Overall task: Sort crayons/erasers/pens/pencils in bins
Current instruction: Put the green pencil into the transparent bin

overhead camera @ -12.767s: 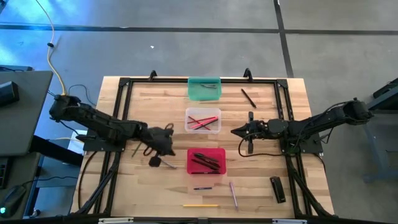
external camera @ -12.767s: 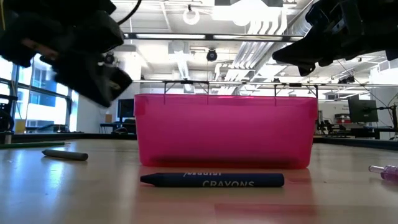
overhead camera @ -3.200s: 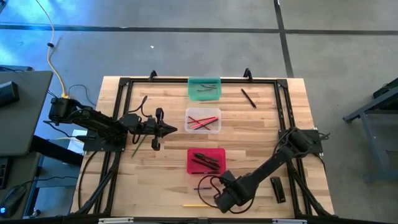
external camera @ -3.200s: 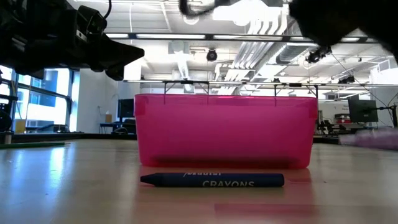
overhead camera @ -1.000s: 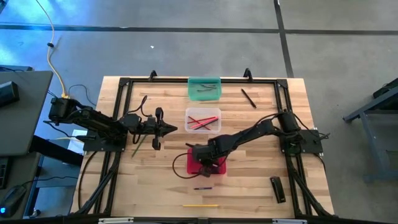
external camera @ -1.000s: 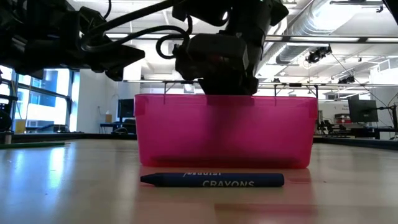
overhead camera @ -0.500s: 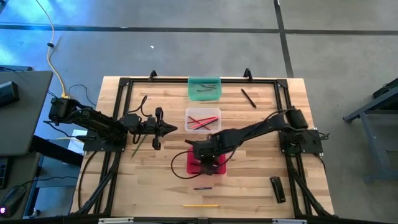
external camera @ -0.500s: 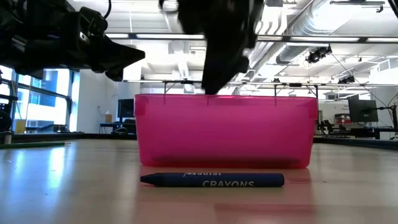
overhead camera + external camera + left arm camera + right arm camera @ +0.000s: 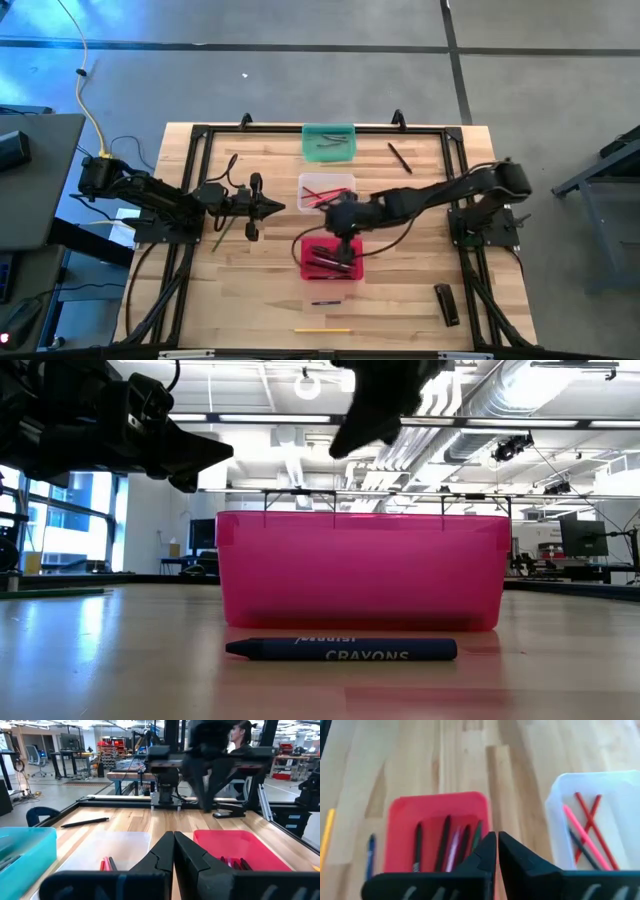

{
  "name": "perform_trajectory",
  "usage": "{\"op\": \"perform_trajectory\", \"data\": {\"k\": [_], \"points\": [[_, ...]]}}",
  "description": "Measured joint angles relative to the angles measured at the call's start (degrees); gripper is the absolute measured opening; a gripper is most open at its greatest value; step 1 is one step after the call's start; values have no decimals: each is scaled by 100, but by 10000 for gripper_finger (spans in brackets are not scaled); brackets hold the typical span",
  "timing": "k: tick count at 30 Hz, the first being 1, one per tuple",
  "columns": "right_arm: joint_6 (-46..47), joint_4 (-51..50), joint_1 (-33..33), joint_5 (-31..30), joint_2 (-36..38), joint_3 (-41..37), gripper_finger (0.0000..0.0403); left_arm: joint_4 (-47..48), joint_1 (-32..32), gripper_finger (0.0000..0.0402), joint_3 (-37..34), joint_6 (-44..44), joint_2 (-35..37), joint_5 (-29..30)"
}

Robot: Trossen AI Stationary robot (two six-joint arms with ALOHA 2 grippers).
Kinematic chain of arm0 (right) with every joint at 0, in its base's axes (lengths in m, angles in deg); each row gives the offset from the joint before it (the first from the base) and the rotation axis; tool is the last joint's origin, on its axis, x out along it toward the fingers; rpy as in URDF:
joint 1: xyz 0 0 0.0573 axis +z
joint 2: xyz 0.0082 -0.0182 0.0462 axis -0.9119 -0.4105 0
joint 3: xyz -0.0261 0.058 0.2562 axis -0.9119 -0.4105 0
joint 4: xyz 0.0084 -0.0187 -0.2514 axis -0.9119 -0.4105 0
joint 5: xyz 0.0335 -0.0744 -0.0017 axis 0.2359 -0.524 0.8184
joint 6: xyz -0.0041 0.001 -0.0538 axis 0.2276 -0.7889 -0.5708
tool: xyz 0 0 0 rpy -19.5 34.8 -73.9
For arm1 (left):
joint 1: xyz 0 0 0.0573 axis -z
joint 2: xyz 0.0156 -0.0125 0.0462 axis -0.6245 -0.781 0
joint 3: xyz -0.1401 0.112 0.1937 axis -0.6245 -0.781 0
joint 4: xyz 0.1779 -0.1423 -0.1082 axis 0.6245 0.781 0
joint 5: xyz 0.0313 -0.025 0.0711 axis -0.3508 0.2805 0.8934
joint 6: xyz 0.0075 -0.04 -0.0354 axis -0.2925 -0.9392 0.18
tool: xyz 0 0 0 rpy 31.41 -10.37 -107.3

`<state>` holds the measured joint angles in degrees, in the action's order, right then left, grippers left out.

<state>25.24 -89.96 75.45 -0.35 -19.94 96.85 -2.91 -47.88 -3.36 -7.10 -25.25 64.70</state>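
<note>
The red tub [image 9: 322, 270] stands at the table's middle near side and holds dark pens [image 9: 442, 842], a pink pencil [image 9: 454, 851] and a green one. The clear tub [image 9: 312, 181] behind it holds red and pink pencils [image 9: 587, 827]. The teal tub [image 9: 329, 142] stands at the far edge. My right gripper [image 9: 344, 240] is shut and empty, raised over the red tub's far rim; it also shows in the right wrist view [image 9: 496, 845]. My left gripper [image 9: 272, 208] is shut and empty, left of the clear tub; it also shows in the left wrist view [image 9: 174, 842].
A blue crayon [image 9: 325, 301] and a yellow pencil [image 9: 322, 329] lie near of the red tub. A black pen [image 9: 400, 158] lies far right, a green pencil [image 9: 220, 237] by my left arm, a black block [image 9: 447, 304] near right. A person [image 9: 243, 735] is beyond the table.
My right gripper has risen out of the red tub and gone a little toward the table's far edge, toward the clear tub.
</note>
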Motion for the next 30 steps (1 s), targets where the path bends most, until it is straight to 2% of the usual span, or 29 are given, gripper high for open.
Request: {"op": "perform_trajectory", "data": {"k": [8,14,20,25,30], "points": [[-40,2884,-458,170,1405,-2601,2,122,-2,0,0,-199,0,0],[-140,4047,-574,164,2255,-3863,1,217,-102,0,4,-253,0,-9],[-311,5347,-759,159,2704,-4976,0,410,-139,0,213,-280,2,26],[-392,6349,-954,159,2790,-5683,0,1184,-70,0,609,-182,2,432],[-405,6778,-1022,157,2788,-5980,0,2846,66,0,1292,-182,63,602]]}}
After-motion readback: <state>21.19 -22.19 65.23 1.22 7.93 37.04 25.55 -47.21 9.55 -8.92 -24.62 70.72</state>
